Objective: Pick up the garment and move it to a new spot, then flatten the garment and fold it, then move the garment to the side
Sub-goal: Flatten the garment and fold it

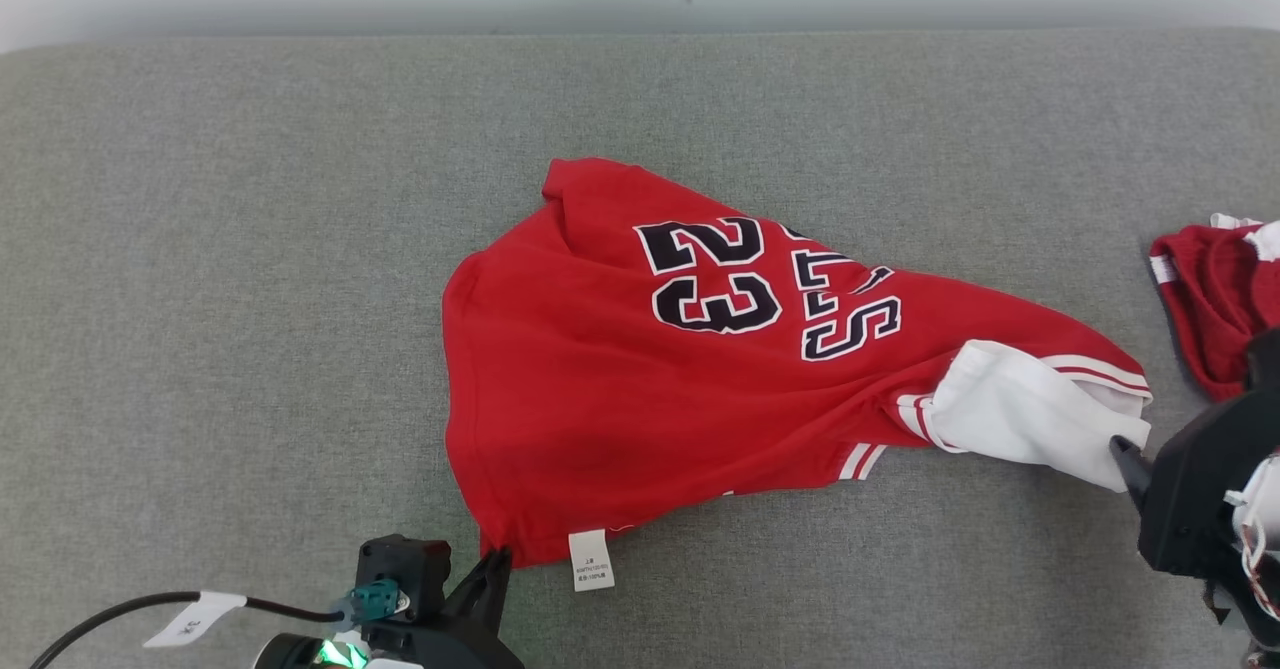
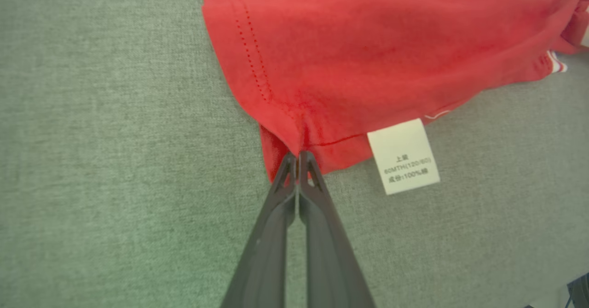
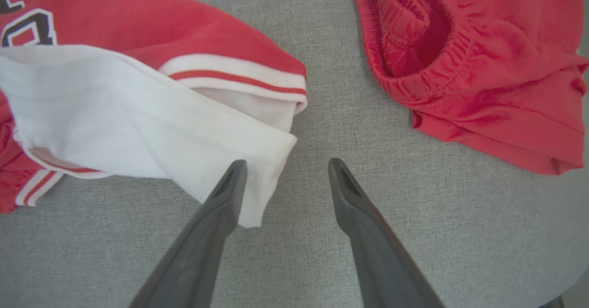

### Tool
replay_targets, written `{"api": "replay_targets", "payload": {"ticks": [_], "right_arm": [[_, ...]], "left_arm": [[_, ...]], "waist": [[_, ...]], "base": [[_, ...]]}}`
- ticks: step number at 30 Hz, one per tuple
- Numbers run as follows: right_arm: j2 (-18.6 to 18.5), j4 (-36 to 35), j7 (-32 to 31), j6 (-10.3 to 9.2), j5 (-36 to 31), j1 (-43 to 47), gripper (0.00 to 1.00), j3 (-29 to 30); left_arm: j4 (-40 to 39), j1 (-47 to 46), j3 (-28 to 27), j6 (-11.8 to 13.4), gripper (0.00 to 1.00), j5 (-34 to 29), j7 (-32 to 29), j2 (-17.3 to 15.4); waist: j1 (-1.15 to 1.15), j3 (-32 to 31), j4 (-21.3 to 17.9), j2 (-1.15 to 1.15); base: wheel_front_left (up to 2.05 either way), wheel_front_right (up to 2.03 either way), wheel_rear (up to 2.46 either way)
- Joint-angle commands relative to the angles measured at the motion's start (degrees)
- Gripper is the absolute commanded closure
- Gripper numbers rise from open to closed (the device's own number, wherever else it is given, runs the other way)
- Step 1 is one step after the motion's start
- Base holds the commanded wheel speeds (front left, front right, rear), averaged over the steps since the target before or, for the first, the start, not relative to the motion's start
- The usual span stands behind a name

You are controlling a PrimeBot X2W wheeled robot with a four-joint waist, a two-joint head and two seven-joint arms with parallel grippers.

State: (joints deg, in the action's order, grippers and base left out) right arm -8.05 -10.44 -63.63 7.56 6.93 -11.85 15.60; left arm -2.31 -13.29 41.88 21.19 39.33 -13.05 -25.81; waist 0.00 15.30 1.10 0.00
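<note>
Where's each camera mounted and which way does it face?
Head view: head-mounted, looking down at the red number-23 jersey on a grey fabric table; left gripper lower left, right gripper right edge.
Left wrist: along shut fingers pinching the hem.
Right wrist: along open fingers toward the white sleeve.
Shared: white care label, head and left wrist.

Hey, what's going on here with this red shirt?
A two-armed robot is working on a red number 23 jersey lying rumpled on the grey surface. Its left gripper is shut on the jersey's hem beside the care label. Its right gripper is open at the white sleeve, gripping nothing. Red shorts lie to the right.
</note>
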Motion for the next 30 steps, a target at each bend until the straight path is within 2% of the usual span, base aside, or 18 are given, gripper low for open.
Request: {"api": "replay_targets", "payload": {"ticks": [1,8,15,20,22,23,25,27,29,30], "right_arm": [[0.6,-0.4,0.9,-0.14,-0.1,-0.5,0.1,0.9],[2.5,-3.3,2.1,-0.14,-0.4,1.6,0.09,5.0],[3.5,0.6,3.4,-0.14,-0.7,-0.4,0.11,3.8],[4.1,6.0,5.3,-0.14,-1.5,-2.9,0.22,3.0],[4.2,7.1,5.7,-0.14,-1.7,-3.4,0.33,2.9],[4.2,7.1,5.7,-0.14,-1.7,-3.4,0.33,2.9],[4.3,7.7,5.9,-0.14,-1.8,-3.6,0.49,2.7],[4.4,8.2,6.3,-0.14,-2.1,-4.0,0.49,2.5],[4.3,8.6,6.7,-0.14,-2.3,-4.3,0.55,2.3],[4.2,8.7,6.7,-0.14,-2.3,-4.4,0.61,2.2]], "left_arm": [[-0.3,-0.5,0.0,0.2,1.0,-0.1,-0.1,-0.4],[-0.4,-0.4,0.0,0.4,1.0,0.0,-0.1,-0.5],[-0.8,-1.1,0.0,0.4,1.0,-0.2,-0.4,-0.7],[-0.9,-1.7,0.3,0.3,1.0,-0.3,-0.6,-0.8],[-1.0,-1.6,0.2,0.4,1.0,-0.2,-0.6,-0.9],[-1.0,-1.6,0.2,0.4,1.0,-0.2,-0.6,-0.9],[-1.1,-1.5,0.1,0.5,1.0,-0.1,-0.5,-1.0],[-1.1,-1.5,0.1,0.6,1.0,0.0,-0.4,-1.0],[-1.2,-1.4,0.1,0.6,1.0,0.1,-0.4,-1.0],[-1.1,-1.4,0.1,0.6,1.0,0.1,-0.3,-0.9]], "waist": [[0.0,0.2,0.1,0.0],[0.0,0.7,0.1,0.0],[0.0,1.5,-0.3,0.0],[0.0,2.5,0.5,0.0],[0.0,2.7,0.7,0.0],[0.0,2.7,0.7,0.0],[0.0,2.8,0.8,0.0],[0.0,2.9,0.9,0.0],[0.0,2.9,0.9,0.0],[0.0,2.9,0.8,0.0]], "base": [[0.0,0.0,0.0],[0.0,0.0,0.0],[0.0,0.0,0.0],[0.0,0.0,0.0],[0.0,0.0,0.0],[0.0,0.0,0.0],[0.0,0.0,0.0],[0.0,0.0,0.0],[0.0,0.0,0.0],[0.0,0.0,0.0]]}}
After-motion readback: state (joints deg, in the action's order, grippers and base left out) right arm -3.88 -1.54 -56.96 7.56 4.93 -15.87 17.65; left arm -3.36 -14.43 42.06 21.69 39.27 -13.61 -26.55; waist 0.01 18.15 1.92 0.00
